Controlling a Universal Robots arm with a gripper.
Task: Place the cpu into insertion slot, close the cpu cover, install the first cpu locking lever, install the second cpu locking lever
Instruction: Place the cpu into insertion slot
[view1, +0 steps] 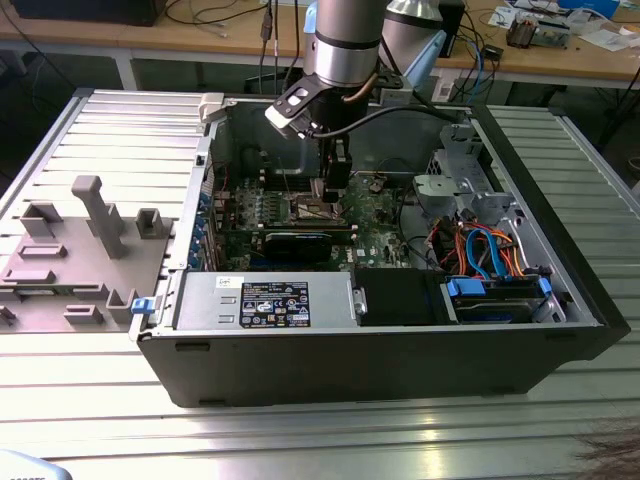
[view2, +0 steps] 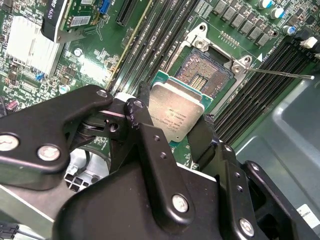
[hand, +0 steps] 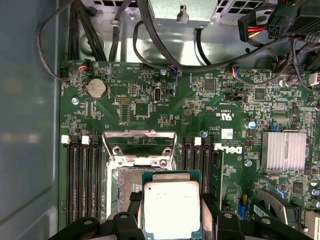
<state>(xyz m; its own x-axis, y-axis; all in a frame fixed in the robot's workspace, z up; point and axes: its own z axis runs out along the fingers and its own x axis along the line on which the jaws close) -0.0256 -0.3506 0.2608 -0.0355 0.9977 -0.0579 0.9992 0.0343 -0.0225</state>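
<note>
My gripper (view2: 172, 120) is shut on the cpu (view2: 176, 107), a flat square chip with a silvery top and a green edge, one black finger on each of two opposite sides. The chip hangs just above the board, partly over the insertion slot (view2: 209, 67), whose dark contact field lies bare. In the first wrist view the cpu (hand: 171, 200) covers part of the insertion slot (hand: 125, 182). The cpu cover (hand: 140, 136), a silvery frame, stands swung open beside it. A thin locking lever (view2: 280, 74) sticks out free from the socket corner. In the exterior view my gripper (view1: 330, 192) reaches down inside the computer case.
Long black memory slots (view2: 165, 30) flank the socket on both sides. A finned silver heatsink (hand: 283, 150) and cable bundles (hand: 165, 55) sit nearby. The power supply (view1: 270, 302) and drive bay (view1: 495, 290) fill the case front. A grey fixture plate (view1: 80, 250) lies at the exterior view's left.
</note>
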